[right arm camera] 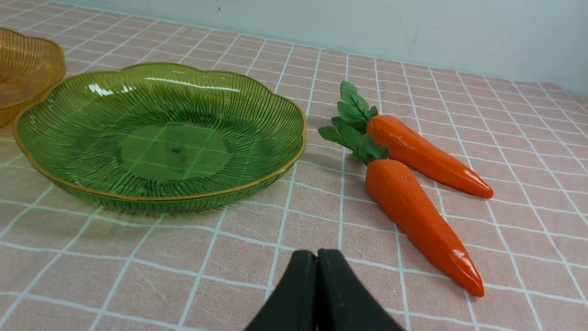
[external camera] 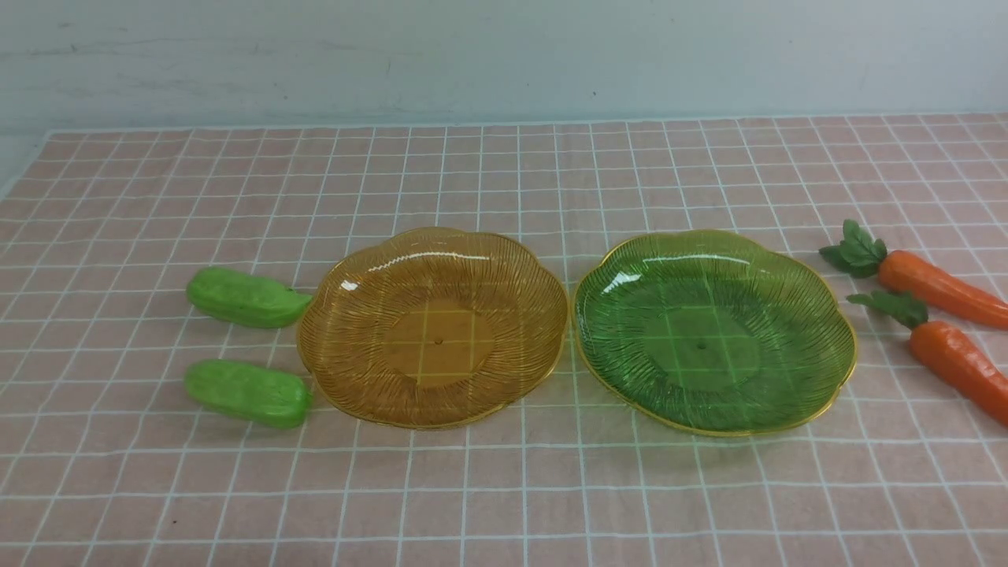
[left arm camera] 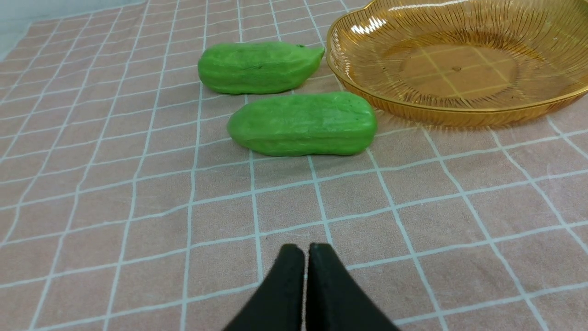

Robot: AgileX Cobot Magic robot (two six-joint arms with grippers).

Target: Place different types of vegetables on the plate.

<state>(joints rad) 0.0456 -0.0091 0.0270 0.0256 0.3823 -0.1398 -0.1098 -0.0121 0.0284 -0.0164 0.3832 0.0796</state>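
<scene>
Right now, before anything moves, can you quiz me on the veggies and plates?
1. Which vegetables lie on the cloth beside the orange plate? A) carrots B) cucumbers C) none
2. True or false: one vegetable already lies in the green plate.
3. Fill in: the left arm's fingers are ____ (open or shut).

Key:
1. B, the two cucumbers.
2. False. Both plates are empty, and the carrots lie on the cloth beside the green plate.
3. Shut, pressed together and holding nothing.
</scene>
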